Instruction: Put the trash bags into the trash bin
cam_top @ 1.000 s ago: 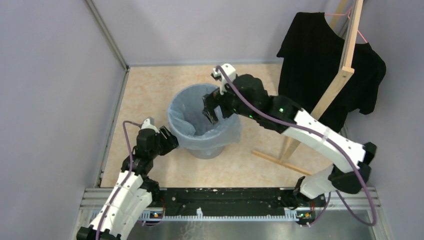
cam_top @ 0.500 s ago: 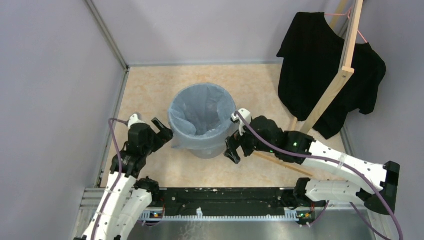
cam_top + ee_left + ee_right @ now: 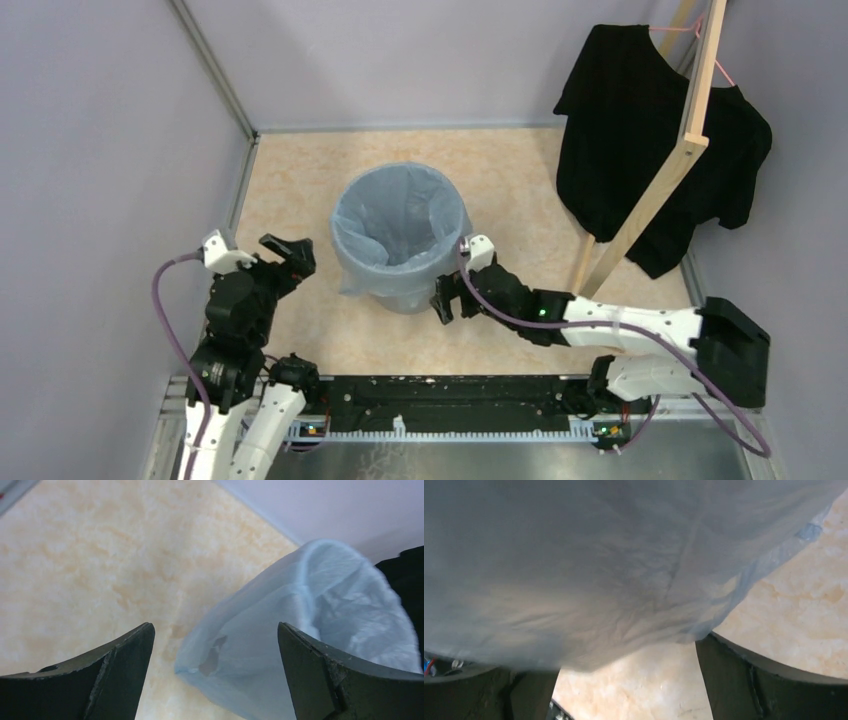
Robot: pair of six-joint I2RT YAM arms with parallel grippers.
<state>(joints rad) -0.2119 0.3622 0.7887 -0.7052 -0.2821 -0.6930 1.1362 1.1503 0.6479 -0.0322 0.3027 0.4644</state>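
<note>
The grey trash bin stands upright mid-floor, lined with a pale blue trash bag whose edge is folded down over the rim. My left gripper is open, left of the bin and apart from it. In the left wrist view the trash bag lies ahead between the spread left gripper jaws, which hold nothing. My right gripper is open, low at the bin's near right side. In the right wrist view the trash bag hangs over the right gripper and hides one fingertip.
A black T-shirt hangs on a wooden rack at the back right, and the rack's foot lies on the floor just behind my right arm. Purple walls close in both sides. A metal rail runs along the near edge.
My left gripper opened and pulled back left, away from the bin's rim. My right arm came out of the bin and dropped to its near right side.
</note>
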